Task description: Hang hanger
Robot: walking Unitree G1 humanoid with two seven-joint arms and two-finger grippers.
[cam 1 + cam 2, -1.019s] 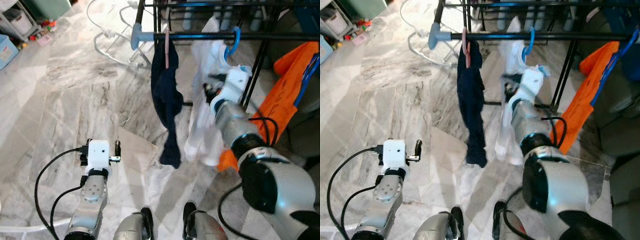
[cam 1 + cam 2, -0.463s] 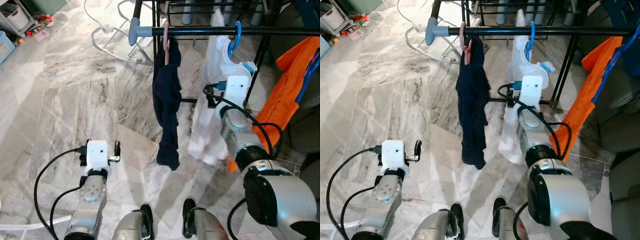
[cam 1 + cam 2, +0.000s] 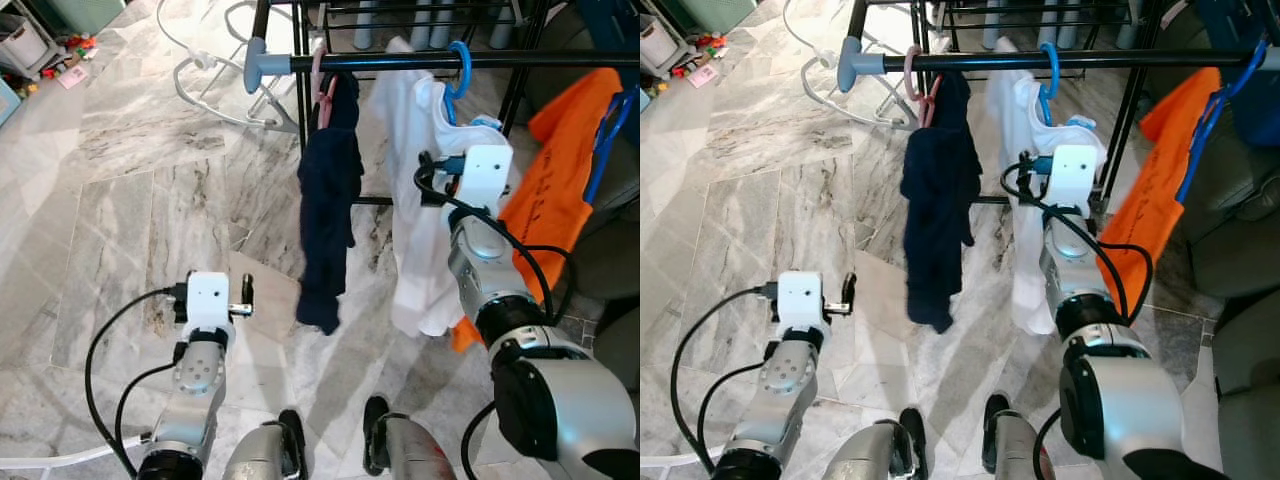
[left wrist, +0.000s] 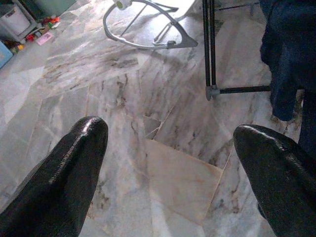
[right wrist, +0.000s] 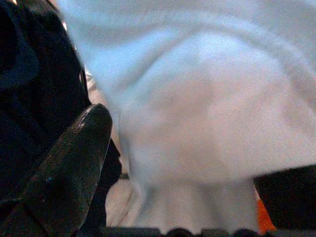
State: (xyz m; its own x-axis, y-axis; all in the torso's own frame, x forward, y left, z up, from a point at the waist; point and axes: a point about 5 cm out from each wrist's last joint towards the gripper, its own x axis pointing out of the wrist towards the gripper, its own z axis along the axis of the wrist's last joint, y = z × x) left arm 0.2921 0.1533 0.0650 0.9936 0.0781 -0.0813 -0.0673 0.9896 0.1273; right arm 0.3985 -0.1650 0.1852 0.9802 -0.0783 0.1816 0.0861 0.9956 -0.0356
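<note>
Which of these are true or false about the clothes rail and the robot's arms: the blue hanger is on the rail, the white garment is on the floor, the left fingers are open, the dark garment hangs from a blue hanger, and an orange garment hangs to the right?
1. The blue hanger is hooked over the black rail. True.
2. The white garment lies on the floor. False: it hangs from the blue hanger.
3. The left gripper has its fingers wide apart over the marble floor, holding nothing. True.
4. The dark navy garment hangs from a blue hanger. False: its hanger is pink.
5. An orange garment hangs on the robot's right side. True.
</note>
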